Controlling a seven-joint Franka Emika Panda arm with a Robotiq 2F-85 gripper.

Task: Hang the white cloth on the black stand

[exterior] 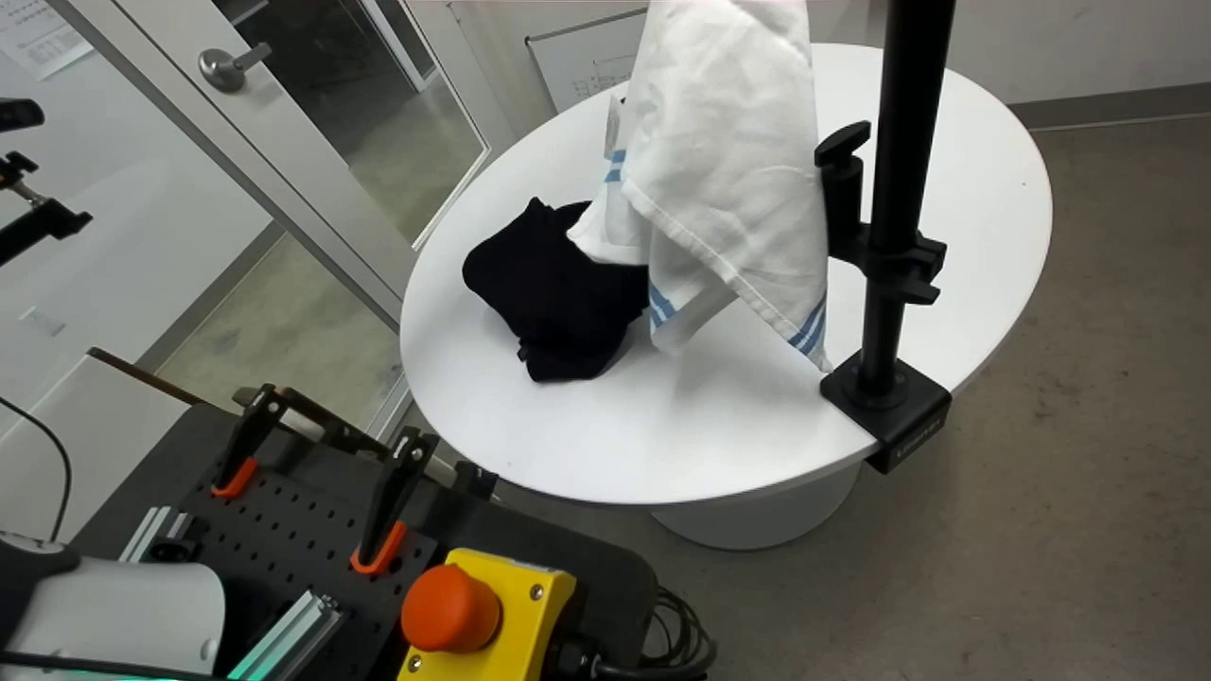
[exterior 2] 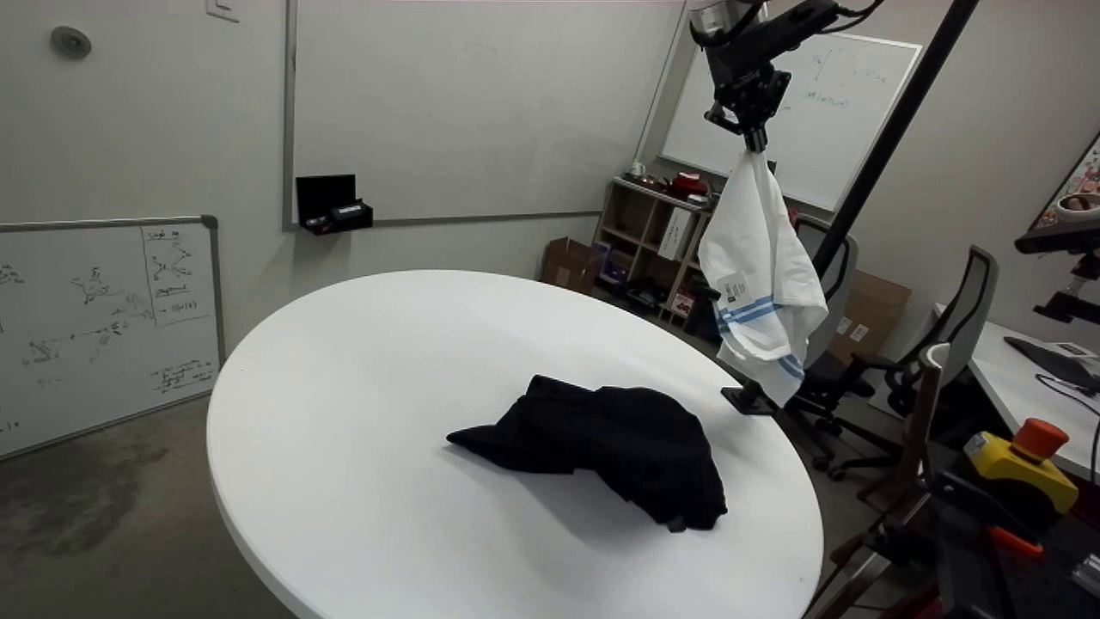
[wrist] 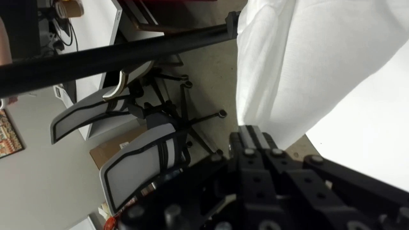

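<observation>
In an exterior view, the blue-striped white towel (exterior: 733,142) hangs beside the black pole stand (exterior: 913,123). In an exterior view, our gripper (exterior 2: 755,142) pinches its top. In the wrist view, the stand meets the towel's edge: the positioning step, we judge; draping must come next.

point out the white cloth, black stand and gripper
White cloth (exterior 2: 758,249), in an exterior view: its middle
Black stand (exterior: 903,142), in an exterior view: its pole
Gripper (wrist: 254,135), in the wrist view: between its fingertips

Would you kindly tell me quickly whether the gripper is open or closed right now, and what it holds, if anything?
Gripper: closed, holding the white cloth, which hangs down from the fingertips.
</observation>
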